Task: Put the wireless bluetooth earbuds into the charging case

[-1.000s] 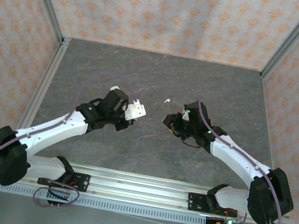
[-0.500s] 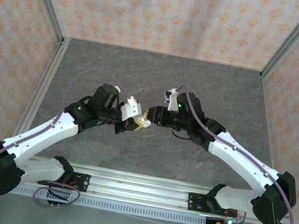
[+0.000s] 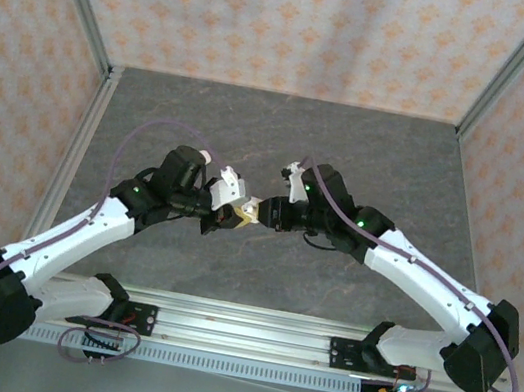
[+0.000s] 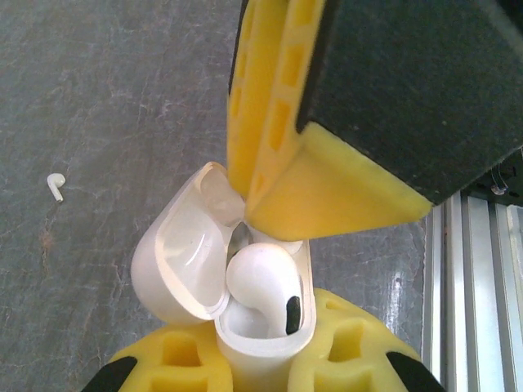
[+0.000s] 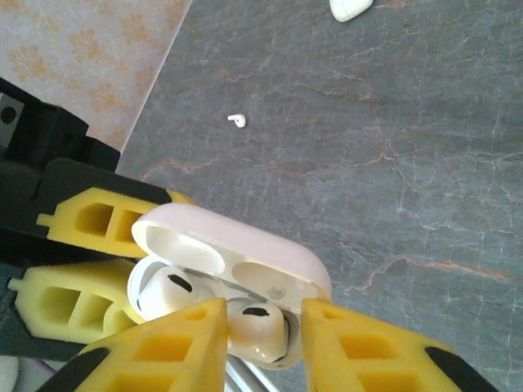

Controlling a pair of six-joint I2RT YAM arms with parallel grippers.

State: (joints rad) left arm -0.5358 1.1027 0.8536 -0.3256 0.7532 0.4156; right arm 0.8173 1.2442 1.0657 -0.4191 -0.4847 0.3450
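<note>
Here, over the middle of the grey stone-patterned worktop (image 3: pixel 284 129), the two arms meet tip to tip. The left pincer (image 3: pixel 236 214) is clamped narrowly on the body of the white charging case (image 4: pixel 261 343). Its yellow fingers (image 4: pixel 163 361) press against either side of the case.

The lid (image 4: pixel 181 269) stands hinged open, swung to the left in the left wrist view. One earbud (image 4: pixel 260 282) sits in the case's nearer socket, head up, with a dark oval showing on its glossy shell.

The right pincer (image 5: pixel 263 327) comes at the open case from the opposite side. Its fingers are drawn in narrow on either side of a second earbud (image 5: pixel 253 320), which rests in the other socket just beside the first. The left-hand finger looks to touch this earbud and a dark gap shows by the right-hand one. The pincer merely flanks the earbud and does not pinch it.

A third, loose earbud (image 5: pixel 237 120) lies on the bare worktop, well apart from the case. A larger white rounded object (image 5: pixel 351 8) lies on the worktop too, cut off by the upper edge of the right wrist view and too little seen to identify.
</note>
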